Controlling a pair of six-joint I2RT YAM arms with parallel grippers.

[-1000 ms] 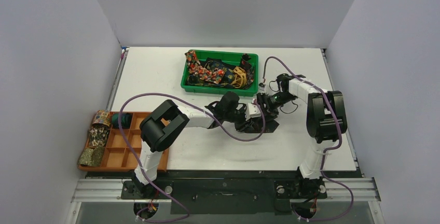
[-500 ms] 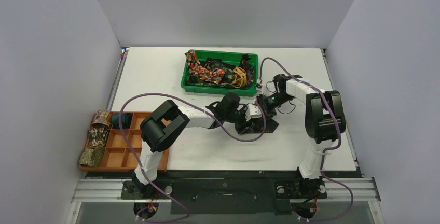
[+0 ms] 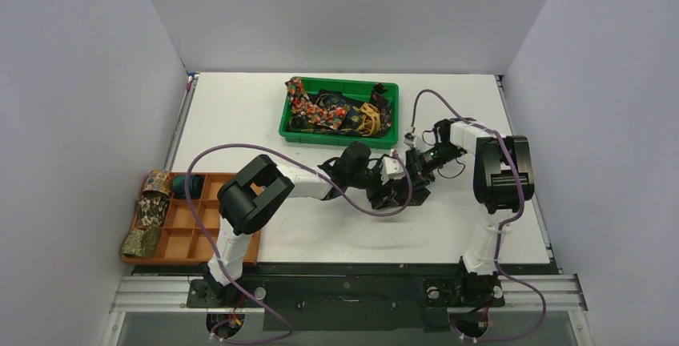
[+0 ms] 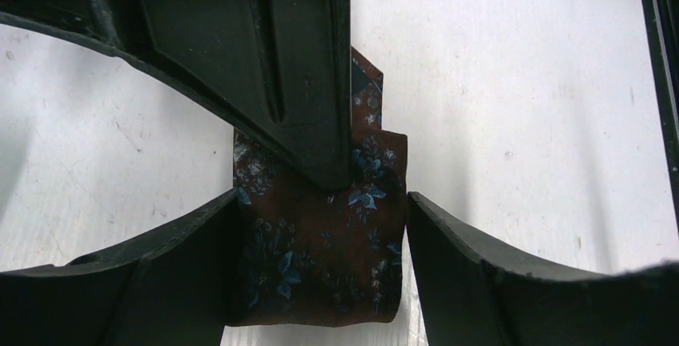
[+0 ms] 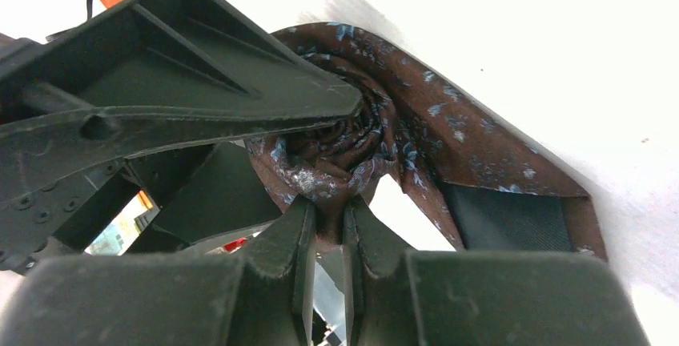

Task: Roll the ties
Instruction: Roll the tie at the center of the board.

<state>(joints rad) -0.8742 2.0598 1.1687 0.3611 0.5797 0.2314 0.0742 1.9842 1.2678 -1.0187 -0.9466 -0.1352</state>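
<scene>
Sitting far left: orange tray with few rolled ties. Next, left gripper now closing, fingers each side of brown flower tie, mid table, near green bin of loose ties. Then right gripper just closed, pinching roll's edge. Looks like hand-over: right holds roll, left free for new grab.

Woven brown cloth on the tie, faint sheen. Matt black moulded plastic fingers. Scuffed, matt white table.
</scene>
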